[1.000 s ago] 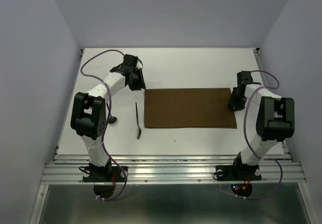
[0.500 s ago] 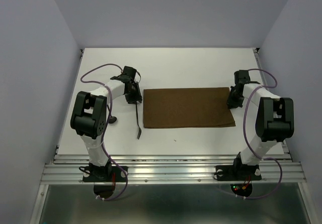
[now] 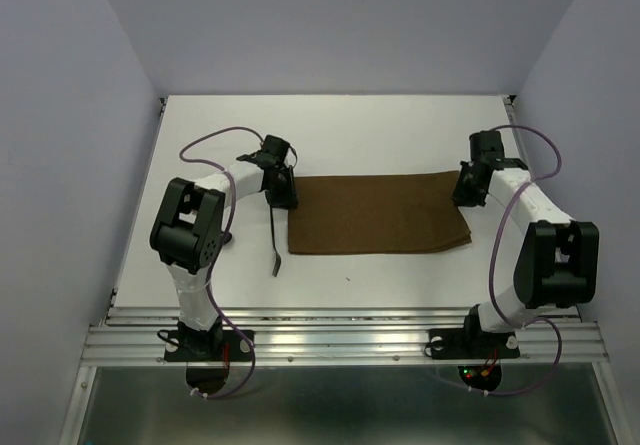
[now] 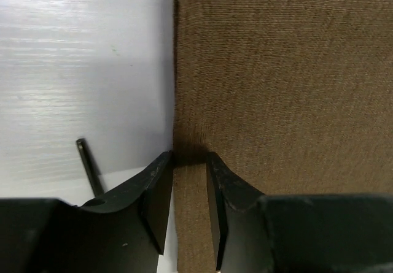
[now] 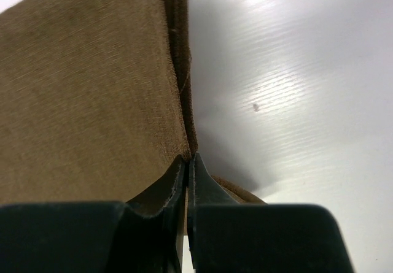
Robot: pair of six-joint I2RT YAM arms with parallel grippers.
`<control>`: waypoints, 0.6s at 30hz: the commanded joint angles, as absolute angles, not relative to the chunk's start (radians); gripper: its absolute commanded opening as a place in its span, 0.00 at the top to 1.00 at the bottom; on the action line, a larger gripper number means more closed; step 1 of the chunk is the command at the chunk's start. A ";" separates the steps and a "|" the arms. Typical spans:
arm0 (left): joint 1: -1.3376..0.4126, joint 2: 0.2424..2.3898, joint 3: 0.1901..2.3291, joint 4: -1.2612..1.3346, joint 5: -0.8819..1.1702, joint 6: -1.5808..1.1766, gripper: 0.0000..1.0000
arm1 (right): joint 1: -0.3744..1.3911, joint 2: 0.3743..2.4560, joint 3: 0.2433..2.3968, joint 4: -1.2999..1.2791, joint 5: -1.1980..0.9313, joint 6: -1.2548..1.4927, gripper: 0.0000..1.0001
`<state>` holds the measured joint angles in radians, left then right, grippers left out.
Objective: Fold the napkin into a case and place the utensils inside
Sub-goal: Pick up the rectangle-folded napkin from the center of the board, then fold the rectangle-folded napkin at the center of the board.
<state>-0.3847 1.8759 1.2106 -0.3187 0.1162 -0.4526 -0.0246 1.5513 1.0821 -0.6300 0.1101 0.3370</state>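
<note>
The dark brown napkin (image 3: 375, 213) lies as a wide flat rectangle on the white table (image 3: 400, 130). My left gripper (image 3: 283, 193) stands at its left edge. In the left wrist view the left gripper (image 4: 189, 156) is open, its jaws straddling the edge of the napkin (image 4: 276, 70). My right gripper (image 3: 465, 189) is at the right edge. In the right wrist view the right gripper (image 5: 186, 157) is shut on the raised edge of the napkin (image 5: 86, 89). The long slender utensil (image 3: 273, 237) lies left of the napkin, and its tip shows in the left wrist view (image 4: 89, 165). The shorter utensil (image 3: 225, 236) is partly hidden by the left arm.
Grey walls enclose the table on three sides. A metal rail (image 3: 340, 340) runs along the near edge by the arm bases. Purple cables loop over both arms.
My left gripper has moved from the napkin's far left corner down to the middle of its left edge. My right gripper has shifted slightly away, and the napkin's right edge is now pulled up and skewed.
</note>
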 commanded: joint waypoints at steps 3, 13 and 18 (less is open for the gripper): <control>-0.408 1.936 1.229 -0.314 0.164 -0.448 0.61 | 0.060 1.467 1.163 -0.689 0.107 0.347 0.99; -0.408 1.953 1.227 -0.301 0.195 -0.448 0.61 | 0.346 1.500 1.267 -0.710 0.153 0.491 0.99; -0.408 1.950 1.224 -0.304 0.195 -0.448 0.61 | 0.514 1.604 1.362 -0.684 0.181 0.546 0.99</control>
